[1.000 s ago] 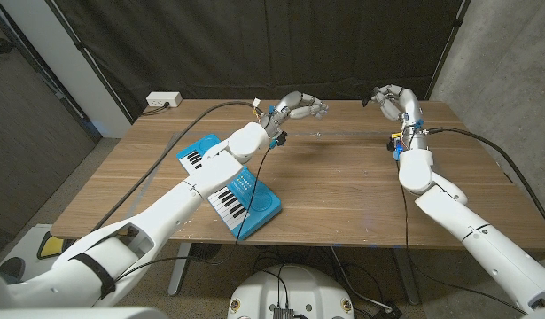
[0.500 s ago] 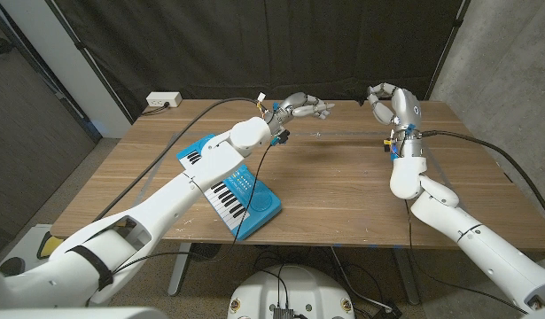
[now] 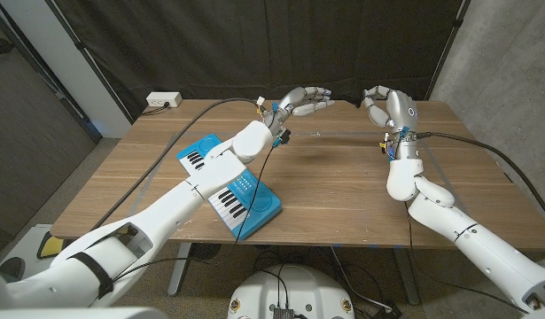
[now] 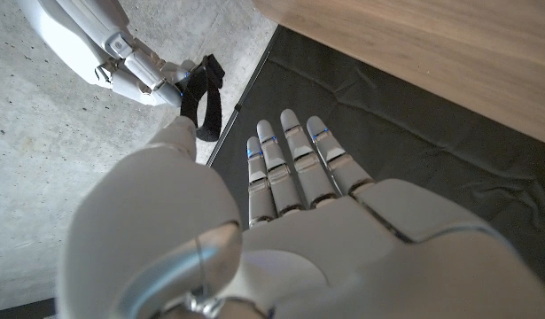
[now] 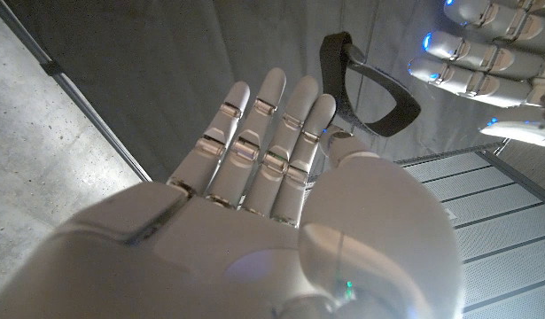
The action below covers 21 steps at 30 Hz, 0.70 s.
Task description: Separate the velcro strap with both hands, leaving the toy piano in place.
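The black velcro strap (image 4: 202,99) hangs as a loop (image 5: 364,87) from the fingertips of my right hand (image 3: 384,102), which pinches it above the table's far edge. My left hand (image 3: 306,99) is raised beside it, a short gap away, fingers (image 4: 290,168) partly open and holding nothing. In the right wrist view the left hand's fingers (image 5: 485,53) reach toward the loop without touching it. The blue toy piano (image 3: 254,202) lies on the near left part of the wooden table (image 3: 343,190), partly under my left forearm.
A white power strip (image 3: 163,100) sits at the table's far left corner, and a dark cable (image 3: 170,158) runs from it across the wood. A black curtain hangs behind the table. A concrete wall stands at the right.
My left hand's fingers have opened partway from a curl. My right hand has moved a little left, toward the left hand. The piano has not moved.
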Motion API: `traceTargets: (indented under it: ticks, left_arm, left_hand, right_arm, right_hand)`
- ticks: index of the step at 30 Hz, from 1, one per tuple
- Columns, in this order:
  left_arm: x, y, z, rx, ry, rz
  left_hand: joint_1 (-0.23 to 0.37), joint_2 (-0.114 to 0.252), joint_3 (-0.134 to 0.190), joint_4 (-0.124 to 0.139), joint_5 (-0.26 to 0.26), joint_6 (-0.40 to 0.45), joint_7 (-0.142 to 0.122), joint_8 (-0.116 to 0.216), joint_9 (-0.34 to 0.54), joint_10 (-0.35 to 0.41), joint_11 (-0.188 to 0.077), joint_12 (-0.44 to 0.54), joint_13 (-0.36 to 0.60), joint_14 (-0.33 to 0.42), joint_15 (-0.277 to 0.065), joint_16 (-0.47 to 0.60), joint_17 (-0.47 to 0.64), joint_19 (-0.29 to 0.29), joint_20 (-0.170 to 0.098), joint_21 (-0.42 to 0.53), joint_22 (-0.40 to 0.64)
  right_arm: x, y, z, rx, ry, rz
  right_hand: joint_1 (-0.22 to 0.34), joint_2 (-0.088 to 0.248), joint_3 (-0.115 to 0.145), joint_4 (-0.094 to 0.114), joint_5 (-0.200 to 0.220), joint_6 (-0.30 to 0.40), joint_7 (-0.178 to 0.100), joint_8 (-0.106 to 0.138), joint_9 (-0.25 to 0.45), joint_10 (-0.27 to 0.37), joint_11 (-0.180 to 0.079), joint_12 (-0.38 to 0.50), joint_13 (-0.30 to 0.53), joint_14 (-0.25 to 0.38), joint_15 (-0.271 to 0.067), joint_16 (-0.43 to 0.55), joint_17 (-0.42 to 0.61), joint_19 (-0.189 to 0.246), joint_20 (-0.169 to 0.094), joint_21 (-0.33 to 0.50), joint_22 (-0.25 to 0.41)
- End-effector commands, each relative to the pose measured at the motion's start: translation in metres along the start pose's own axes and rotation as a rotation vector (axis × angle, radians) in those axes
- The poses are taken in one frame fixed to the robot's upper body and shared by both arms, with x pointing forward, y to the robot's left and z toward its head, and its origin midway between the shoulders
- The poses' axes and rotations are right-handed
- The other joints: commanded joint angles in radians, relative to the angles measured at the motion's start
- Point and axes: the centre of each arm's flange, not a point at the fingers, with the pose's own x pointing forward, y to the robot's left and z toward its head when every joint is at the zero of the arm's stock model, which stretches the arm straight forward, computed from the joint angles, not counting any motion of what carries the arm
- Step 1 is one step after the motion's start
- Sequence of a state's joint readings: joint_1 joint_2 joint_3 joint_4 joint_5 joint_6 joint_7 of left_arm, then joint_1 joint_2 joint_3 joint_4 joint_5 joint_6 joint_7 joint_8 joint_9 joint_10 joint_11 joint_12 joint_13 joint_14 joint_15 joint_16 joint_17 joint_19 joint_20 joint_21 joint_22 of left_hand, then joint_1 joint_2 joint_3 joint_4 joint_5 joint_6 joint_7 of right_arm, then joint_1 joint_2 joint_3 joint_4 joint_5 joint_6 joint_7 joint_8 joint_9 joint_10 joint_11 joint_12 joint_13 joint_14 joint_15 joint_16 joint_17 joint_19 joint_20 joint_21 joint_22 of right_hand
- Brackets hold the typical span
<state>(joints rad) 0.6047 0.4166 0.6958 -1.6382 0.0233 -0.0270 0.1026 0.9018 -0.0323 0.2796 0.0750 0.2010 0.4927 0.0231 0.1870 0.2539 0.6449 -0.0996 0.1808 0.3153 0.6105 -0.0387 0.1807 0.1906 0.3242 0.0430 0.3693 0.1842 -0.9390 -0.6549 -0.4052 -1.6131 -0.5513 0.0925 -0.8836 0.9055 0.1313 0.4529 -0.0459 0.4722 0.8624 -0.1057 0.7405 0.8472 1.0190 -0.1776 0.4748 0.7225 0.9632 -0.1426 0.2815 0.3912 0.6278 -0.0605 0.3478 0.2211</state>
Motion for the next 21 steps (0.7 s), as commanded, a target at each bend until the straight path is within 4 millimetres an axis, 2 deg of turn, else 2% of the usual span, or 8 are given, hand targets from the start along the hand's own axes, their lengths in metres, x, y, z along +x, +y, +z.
traceTargets:
  ticks: [1,16,21]
  left_arm:
    - [0.001,-0.006,0.003,0.059,-0.060,0.045]
    - [0.013,-0.014,0.007,0.074,-0.087,0.005]
    - [0.013,-0.014,0.010,0.079,-0.097,0.005]
  left_hand:
    - [0.015,0.001,0.003,-0.009,0.004,-0.012,-0.006,0.001,-0.001,-0.016,0.001,0.002,-0.002,-0.004,0.000,0.003,0.001,0.003,-0.008,-0.001,0.006]
    - [0.029,0.004,0.007,-0.017,0.004,-0.030,-0.013,0.003,-0.004,-0.038,-0.008,0.004,-0.005,0.000,0.003,0.012,0.003,0.010,-0.010,0.001,0.009]
    - [0.041,0.005,0.010,-0.025,0.004,-0.021,-0.027,0.012,-0.006,-0.029,-0.018,0.015,-0.005,0.003,-0.004,0.017,0.004,0.009,-0.006,0.000,0.011]
  right_arm:
    - [-0.002,0.001,0.005,0.003,-0.008,-0.003]
    - [-0.008,0.002,0.013,0.015,-0.015,-0.018]
    - [-0.009,0.001,0.014,0.019,-0.011,-0.021]
  right_hand:
    - [-0.005,0.005,0.018,-0.017,0.006,0.008,-0.005,0.000,0.000,-0.010,-0.031,0.002,0.007,-0.003,-0.094,-0.001,0.004,-0.004,-0.082,0.008,0.004]
    - [-0.012,0.004,0.022,-0.020,0.006,0.005,-0.007,0.002,-0.001,-0.005,-0.031,-0.003,0.012,0.000,-0.094,-0.001,0.009,-0.006,-0.082,0.011,0.005]
    - [-0.014,0.003,0.023,-0.022,0.006,0.006,-0.008,0.002,-0.005,-0.005,-0.032,-0.007,0.015,0.000,-0.094,-0.001,0.011,-0.007,-0.082,0.013,0.005]
